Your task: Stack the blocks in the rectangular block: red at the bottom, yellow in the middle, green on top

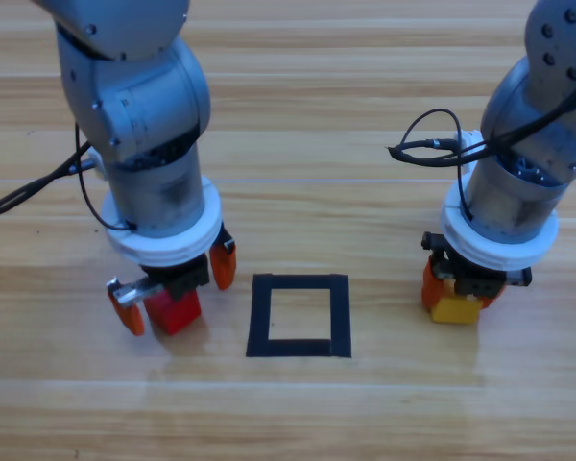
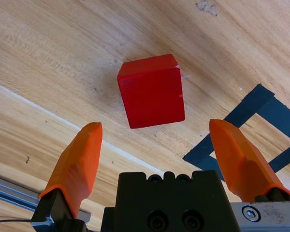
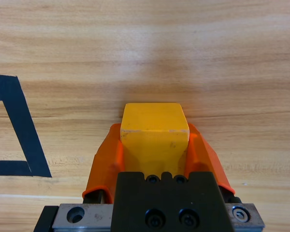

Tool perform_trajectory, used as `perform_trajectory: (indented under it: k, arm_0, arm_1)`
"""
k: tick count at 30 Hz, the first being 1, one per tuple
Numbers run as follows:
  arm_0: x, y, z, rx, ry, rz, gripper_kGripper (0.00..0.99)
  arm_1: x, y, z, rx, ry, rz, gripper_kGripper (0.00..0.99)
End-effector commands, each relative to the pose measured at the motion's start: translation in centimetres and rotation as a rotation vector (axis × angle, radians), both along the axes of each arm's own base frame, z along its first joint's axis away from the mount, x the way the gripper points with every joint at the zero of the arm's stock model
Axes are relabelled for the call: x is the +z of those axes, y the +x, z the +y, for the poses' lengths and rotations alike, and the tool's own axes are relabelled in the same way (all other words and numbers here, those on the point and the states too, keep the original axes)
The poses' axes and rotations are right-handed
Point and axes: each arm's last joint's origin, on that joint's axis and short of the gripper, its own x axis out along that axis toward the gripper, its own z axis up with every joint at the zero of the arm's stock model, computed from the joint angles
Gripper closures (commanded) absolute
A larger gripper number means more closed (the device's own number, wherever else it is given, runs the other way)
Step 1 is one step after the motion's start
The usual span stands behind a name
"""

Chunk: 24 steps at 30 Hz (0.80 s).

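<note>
Red (image 1: 174,311) sits between the left hand's (image 1: 173,283) wide-open jaws, ungripped; right hand (image 1: 458,288) clamps yellow (image 1: 455,308). Next: close on red, carry into the rectangular block (image 1: 339,317).

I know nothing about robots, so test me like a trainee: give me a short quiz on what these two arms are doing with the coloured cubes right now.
1. True or false: the small red cube already sits inside the black tape square outline.
2. Which gripper is shut on the small yellow cube? A) left gripper B) right gripper
3. Fill in: the left gripper's orange jaws stand ____ on either side of the red cube.

Key
1. False; it rests on the wooden table, left of the outline.
2. B.
3. Open, not touching it.
</note>
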Motion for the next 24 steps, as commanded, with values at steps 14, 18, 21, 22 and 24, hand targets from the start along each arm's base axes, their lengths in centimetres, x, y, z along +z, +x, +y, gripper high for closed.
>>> perform_trajectory:
  k: [14, 18, 21, 22, 24]
  arm_0:
    - [-4.3, 1.3, 4.9, 0.15, -0.046, 0.079, 0.042]
    - [-4.3, 1.2, 5.0, 0.153, -0.052, 0.078, 0.094]
    - [-4.4, 1.1, 4.9, 0.151, -0.059, 0.078, 0.218]
    - [-4.5, 1.1, 4.9, 0.151, -0.059, 0.076, 0.261]
    - [-4.8, 1.4, 4.6, 0.138, -0.057, 0.075, 0.386]
  arm_1:
    - [6.6, -2.4, 1.5, 0.114, -0.004, -0.091, 0.883]
    - [6.3, -2.3, 1.5, 0.119, -0.012, -0.087, 0.883]
    - [5.8, -2.1, 1.7, 0.118, -0.025, -0.087, 0.883]
    - [5.7, -2.0, 1.8, 0.118, -0.027, -0.087, 0.883]
    - [5.7, -2.0, 1.8, 0.117, -0.03, -0.088, 0.883]
